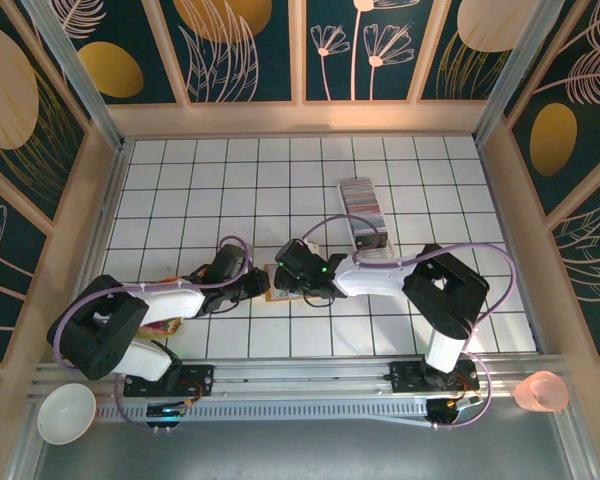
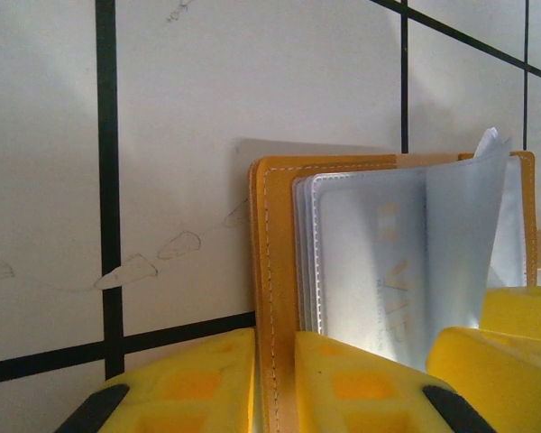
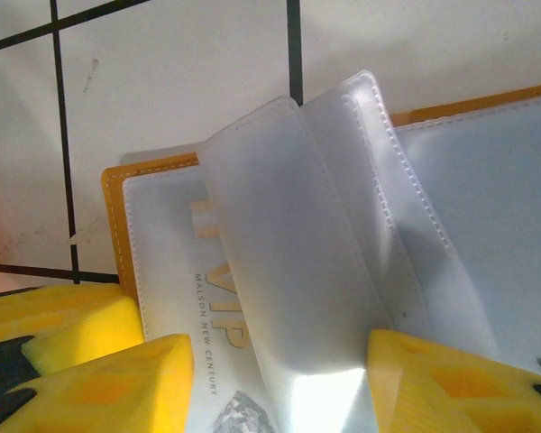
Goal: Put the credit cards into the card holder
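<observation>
Your left gripper [image 2: 272, 361] was closing on the cover of the tan leather card holder [image 2: 270, 234]. Your right gripper [image 3: 279, 361] had its jaws half apart around a clear plastic sleeve [image 3: 279, 225]; whether it gripped, I cannot tell.

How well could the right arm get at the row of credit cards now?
Probably yes: the credit cards stand uncovered close by, with nothing between. But the right pincer sits among the sleeves of the card holder, so it must back out first.

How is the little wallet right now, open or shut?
Open. The card holder is spread wide over the tiles, its clear sleeves fanned up, and a VIP card shows inside one.
</observation>
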You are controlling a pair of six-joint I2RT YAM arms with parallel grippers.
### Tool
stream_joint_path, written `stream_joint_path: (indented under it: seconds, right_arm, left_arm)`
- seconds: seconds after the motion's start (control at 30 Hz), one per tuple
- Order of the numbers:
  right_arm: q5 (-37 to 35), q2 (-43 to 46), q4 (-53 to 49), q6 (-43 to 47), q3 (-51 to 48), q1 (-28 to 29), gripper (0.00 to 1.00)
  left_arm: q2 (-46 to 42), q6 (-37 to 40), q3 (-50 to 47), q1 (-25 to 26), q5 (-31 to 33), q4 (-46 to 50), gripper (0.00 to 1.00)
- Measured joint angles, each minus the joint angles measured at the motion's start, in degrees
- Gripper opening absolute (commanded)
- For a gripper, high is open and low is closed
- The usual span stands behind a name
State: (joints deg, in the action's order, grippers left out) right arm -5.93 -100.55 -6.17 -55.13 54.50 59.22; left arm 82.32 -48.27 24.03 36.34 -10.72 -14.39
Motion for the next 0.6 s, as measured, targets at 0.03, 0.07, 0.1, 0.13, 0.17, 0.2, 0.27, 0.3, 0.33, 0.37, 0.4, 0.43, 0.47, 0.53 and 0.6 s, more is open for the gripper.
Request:
stream_joint_path:
  seconds: [0.03,0.07,0.1,0.13,0.17,0.2,0.27,0.3,0.33,0.37,0.4,0.43,0.47,0.53,0.6]
  right_arm:
    - [0.0,0.0,0.7,-0.33,-0.37,0.02,0.52]
    - [0.0,0.02,1.18,-0.52,-0.66,0.02,0.52]
    - [0.02,0.11,1.79,-0.74,-0.94,0.02,0.52]
    - [0.07,0.22,2.51,-0.9,-1.22,0.02,0.52]
    - [0.31,0.33,3.3,-0.96,-1.51,0.02,0.52]
    - [0.72,0.44,4.39,-1.14,-1.84,0.02,0.52]
    - [1.4,0.44,5.75,-1.25,-1.97,0.02,0.51]
    - [1.57,0.44,6.43,-1.36,-1.97,0.02,0.51]
    - [1.86,0.44,7.32,-1.4,-1.97,0.04,0.51]
    - [2.21,0.44,7.93,-1.42,-1.97,0.07,0.51]
    - [2.49,0.44,8.59,-1.62,-1.97,0.13,0.51]
    - [2.86,0.44,9.38,-1.81,-1.97,0.2,0.51]
    - [3.06,0.44,10.05,-1.95,-1.97,0.28,0.5]
    - [3.48,0.44,11.52,-2.38,-2.05,0.5,0.5]
    - [3.93,0.44,12.92,-2.69,-2.51,0.57,0.5]
  left_arm:
    - [0.0,-0.02,-0.07,0.0,0.0,-0.07,0.18]
    - [-0.04,-0.04,-0.11,0.0,0.0,-0.17,0.18]
    - [-0.04,-0.17,-0.15,0.0,0.0,-0.22,0.18]
    - [-0.04,-0.22,-0.2,0.0,0.0,-0.33,0.17]
    - [-0.04,-0.24,-0.26,-0.02,0.0,-0.39,0.17]
    - [-0.07,-0.31,-0.26,0.0,0.0,-0.42,0.17]
    - [-0.09,-0.42,-0.28,0.0,0.02,-0.39,0.17]
    - [-0.09,-0.42,-0.33,-0.02,0.02,-0.39,0.16]
    - [-0.15,-0.44,-0.37,-0.02,0.02,-0.44,0.16]
    - [-0.2,-0.44,-0.42,-0.02,0.0,-0.44,0.16]
    - [-0.26,-0.46,-0.48,0.0,0.0,-0.44,0.16]
    - [-0.33,-0.48,-0.52,0.0,-0.13,-0.42,0.15]
    - [-0.37,-0.48,-0.61,0.04,-0.17,-0.42,0.14]
    - [-0.52,-0.79,-0.81,0.07,-0.24,-0.44,0.13]
    - [-0.76,-1.05,-1.03,0.09,-0.24,-0.42,0.11]
